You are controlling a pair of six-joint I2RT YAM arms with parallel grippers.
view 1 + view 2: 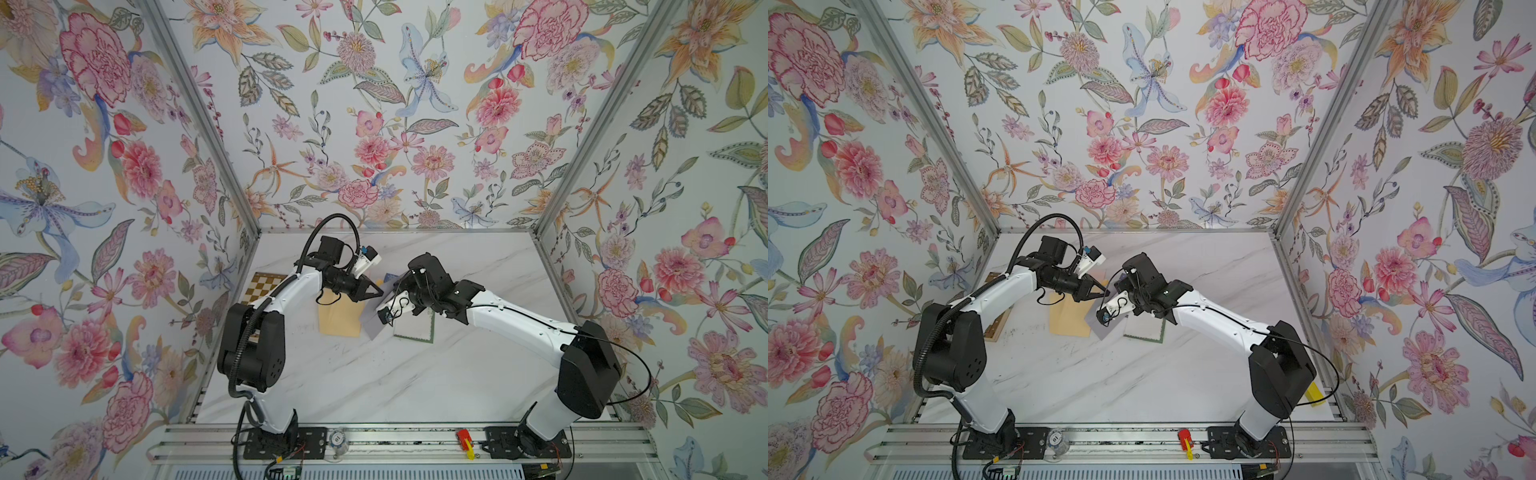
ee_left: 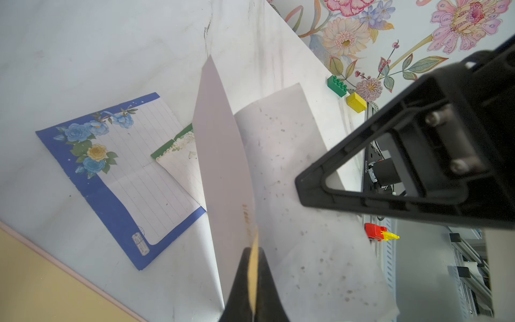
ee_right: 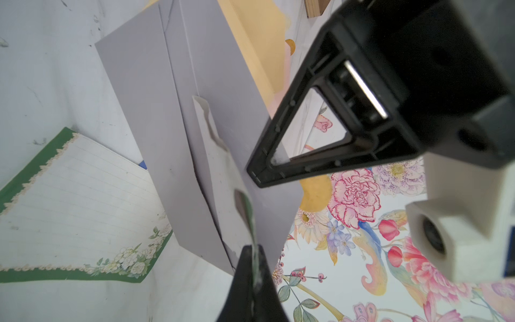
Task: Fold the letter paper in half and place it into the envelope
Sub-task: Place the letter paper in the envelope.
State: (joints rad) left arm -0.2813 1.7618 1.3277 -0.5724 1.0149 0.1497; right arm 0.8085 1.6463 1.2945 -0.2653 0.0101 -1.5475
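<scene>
A grey envelope hangs above the middle of the surface [image 1: 374,386], held up between the two arms with the folded letter paper partly in its opening. It is not flat. In the left wrist view one part [image 2: 223,145] stands up edge-on while the rest spreads out beside it. In the right wrist view [image 3: 156,97] a crease line runs down its length.

The left tool [image 2: 252,256] is closed, pinching one edge of the envelope where a strip of yellow print shows between its fingers. The right tool [image 3: 252,262] is also closed, on the letter paper, at an edge with green print, and faces the left tool from close by. Whether the envelope's lowest corner touches the surface cannot be told.

A tan sheet lies flat just left of the raised envelope. It is partly under the left tool, and in both top views the envelope covers its right edge [image 1: 1067,320].

A green-bordered sheet [image 1: 415,332] lies flat on the right side under the right wrist. It overlaps a blue-bordered sheet [image 2: 125,167] that lies toward the far edge. A checkered board [image 1: 262,284] sits by the left edge.
</scene>
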